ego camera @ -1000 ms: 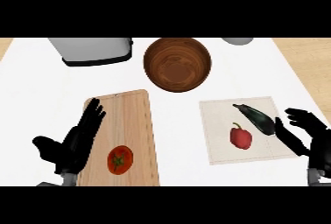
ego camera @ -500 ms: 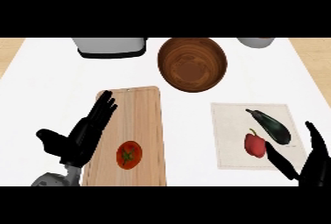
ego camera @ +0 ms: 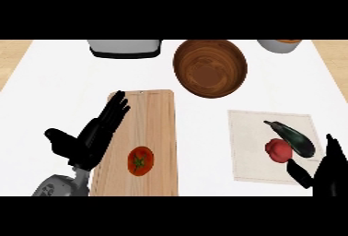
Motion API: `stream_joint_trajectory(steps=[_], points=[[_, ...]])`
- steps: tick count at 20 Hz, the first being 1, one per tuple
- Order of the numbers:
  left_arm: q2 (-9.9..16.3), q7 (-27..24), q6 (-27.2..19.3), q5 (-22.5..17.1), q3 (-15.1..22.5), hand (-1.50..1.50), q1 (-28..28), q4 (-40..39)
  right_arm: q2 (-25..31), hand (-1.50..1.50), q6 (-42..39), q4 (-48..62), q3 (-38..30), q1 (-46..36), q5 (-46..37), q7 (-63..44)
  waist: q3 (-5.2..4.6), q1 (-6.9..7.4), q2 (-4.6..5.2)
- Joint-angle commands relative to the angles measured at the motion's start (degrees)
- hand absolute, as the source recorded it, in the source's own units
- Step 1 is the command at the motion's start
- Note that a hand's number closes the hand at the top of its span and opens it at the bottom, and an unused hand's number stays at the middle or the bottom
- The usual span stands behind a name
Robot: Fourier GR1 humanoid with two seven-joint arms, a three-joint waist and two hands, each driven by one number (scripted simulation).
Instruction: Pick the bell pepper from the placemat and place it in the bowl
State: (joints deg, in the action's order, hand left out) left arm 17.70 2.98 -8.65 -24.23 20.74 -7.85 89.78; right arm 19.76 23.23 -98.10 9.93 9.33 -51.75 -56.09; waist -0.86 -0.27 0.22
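On the pale placemat [ego camera: 255,138] at my right lay the red bell pepper [ego camera: 277,150], close beside a dark eggplant [ego camera: 293,138] that ran slantwise along its far side, the two touching or nearly so. My right hand [ego camera: 327,170] stood at the mat's near right corner, fingers straight and spread wide, the thumb stretched toward the pepper and already touching it; I held nothing. I judged the hand was set that way, low and from the outer side, so that it could close round the pepper, though the eggplant's thick end lay between thumb and fingers. That neighbour was the risk as I saw it: a careless closing could nudge it or catch it along with the pepper.

My left hand [ego camera: 95,136] rested open at the left edge of the wooden cutting board [ego camera: 153,120], fingers straight and pointing away from me, idle and out of the way. A tomato [ego camera: 140,160] sat on the near part of that board, no concern of this job.

Well beyond the mat, toward the counter's far side, the brown wooden bowl [ego camera: 209,67] waited with nothing in it, its mouth open upward. The step in hand seemed to be the approach to the grasp; lifting and carrying across to the bowl were not yet begun.
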Motion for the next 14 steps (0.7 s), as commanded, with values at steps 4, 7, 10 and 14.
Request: stream_joint_trajectory(steps=[4, 7, 10, 14], points=[[1.12, 0.89, 2.98, -2.16, -1.66, 0.0, -0.35, -0.72, -6.83, -1.5, -20.39, -5.46, 1.6, -9.63, -3.99, -24.82, 0.52, 1.31, -0.13], [-1.39, 1.12, -0.49, 0.41, -0.35, 0.0, -2.03, -1.19, -10.8, -1.5, -25.02, -5.42, 0.8, -12.76, -5.19, -28.95, 0.56, 0.92, -0.15], [-0.54, 0.94, 1.87, -0.81, -0.83, 0.0, -1.55, -0.93, -13.82, -1.5, -26.63, -0.34, -2.59, -14.74, -6.35, -29.06, 0.62, 1.41, 0.01], [-0.42, -0.2, 2.26, -0.64, -1.61, 0.0, -0.47, -2.33, -14.99, -1.5, -32.83, -1.69, -7.08, -15.66, -5.16, -29.12, 0.63, 0.5, -0.15]])
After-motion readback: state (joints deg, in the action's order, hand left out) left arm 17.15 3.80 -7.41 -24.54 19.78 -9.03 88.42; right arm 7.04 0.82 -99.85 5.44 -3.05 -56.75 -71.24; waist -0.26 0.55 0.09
